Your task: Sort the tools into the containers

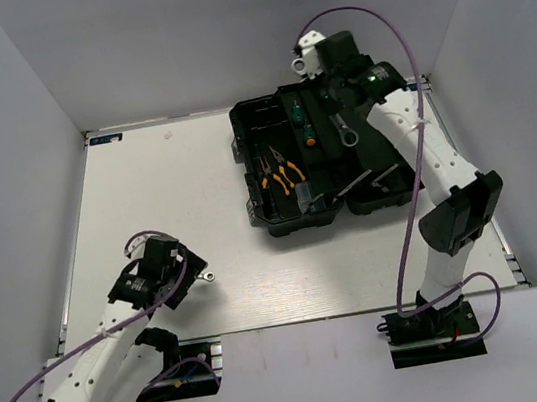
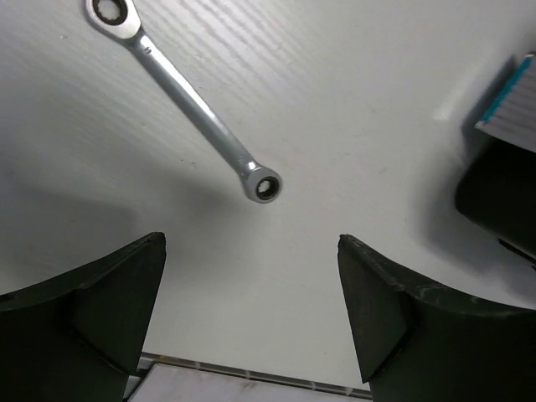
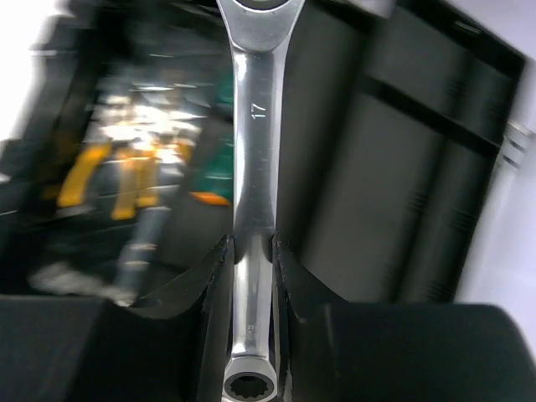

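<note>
Found the right gripper (image 3: 253,251) clamped on a long silver metal wrench (image 3: 254,126) stamped 17, with black fingers (image 3: 214,289) pressed to either side of its shank just above the lower ring end. Held that wrench over the large black plastic toolbox (image 1: 250,178), open at the far right of the white table (image 1: 167,196), with the upper ring end hanging above the toolbox's interior.

Saw two yellow-handled pliers (image 1: 279,174) lying side by side inside the left part of the toolbox, and two stubby green-handled screwdrivers (image 1: 299,124) just beyond them toward the back. Could not tell whether these shared one compartment. Caught both only as blurred colour in the right wrist view.

Found the left gripper (image 2: 251,243) at the near left of the table, low over the surface, jaws wide apart and gripping nothing. Spotted a second silver metal wrench (image 2: 193,105), ringed at both ends, flat on the bare table just ahead of those parted fingertips, lying at a slant and touching neither of them.
</note>
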`<state>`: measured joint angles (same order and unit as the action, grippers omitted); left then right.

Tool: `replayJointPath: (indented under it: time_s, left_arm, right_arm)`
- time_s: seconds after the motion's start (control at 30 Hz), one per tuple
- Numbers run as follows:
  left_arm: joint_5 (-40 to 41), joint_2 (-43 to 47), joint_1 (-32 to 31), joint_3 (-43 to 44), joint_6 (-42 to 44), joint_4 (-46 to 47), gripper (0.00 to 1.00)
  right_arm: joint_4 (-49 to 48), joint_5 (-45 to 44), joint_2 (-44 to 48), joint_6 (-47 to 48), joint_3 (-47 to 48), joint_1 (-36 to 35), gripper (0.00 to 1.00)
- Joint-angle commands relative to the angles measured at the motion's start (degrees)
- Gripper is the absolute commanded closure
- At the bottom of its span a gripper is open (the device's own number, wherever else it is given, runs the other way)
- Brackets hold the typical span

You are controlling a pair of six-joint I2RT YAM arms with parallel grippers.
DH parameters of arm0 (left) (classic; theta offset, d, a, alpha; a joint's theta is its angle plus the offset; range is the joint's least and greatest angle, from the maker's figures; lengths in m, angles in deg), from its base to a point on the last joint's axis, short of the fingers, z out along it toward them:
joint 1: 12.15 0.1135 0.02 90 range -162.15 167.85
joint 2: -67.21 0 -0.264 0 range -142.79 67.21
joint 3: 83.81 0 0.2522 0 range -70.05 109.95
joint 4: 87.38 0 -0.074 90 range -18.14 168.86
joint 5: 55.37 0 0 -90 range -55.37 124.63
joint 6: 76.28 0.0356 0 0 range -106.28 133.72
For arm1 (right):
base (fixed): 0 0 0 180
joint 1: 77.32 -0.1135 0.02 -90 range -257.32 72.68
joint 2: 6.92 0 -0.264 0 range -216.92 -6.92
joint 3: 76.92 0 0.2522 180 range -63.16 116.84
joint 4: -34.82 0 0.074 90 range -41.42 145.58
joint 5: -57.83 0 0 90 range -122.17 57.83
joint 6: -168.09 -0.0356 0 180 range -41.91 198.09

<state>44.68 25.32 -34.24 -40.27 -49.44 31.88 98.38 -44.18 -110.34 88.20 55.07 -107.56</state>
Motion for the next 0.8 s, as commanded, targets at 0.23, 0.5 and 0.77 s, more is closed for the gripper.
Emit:
replayJointPath:
  time_s: [0.23,0.5,0.77]
  left_arm:
    - [1.29,-10.4,0.03,-0.61,-1.44,3.65,0.04]
    - [3.84,-15.58,0.03,1.85,-2.5,3.66,0.04]
    - [4.99,-19.1,0.03,5.19,-3.64,1.28,0.04]
  right_arm:
    - [-1.03,-1.45,-0.81,4.3,0.33,12.74,1.0]
    - [3.72,10.07,-5.12,7.55,0.16,15.91,1.0]
    - [6.27,14.2,-6.54,8.7,0.06,17.14,0.6]
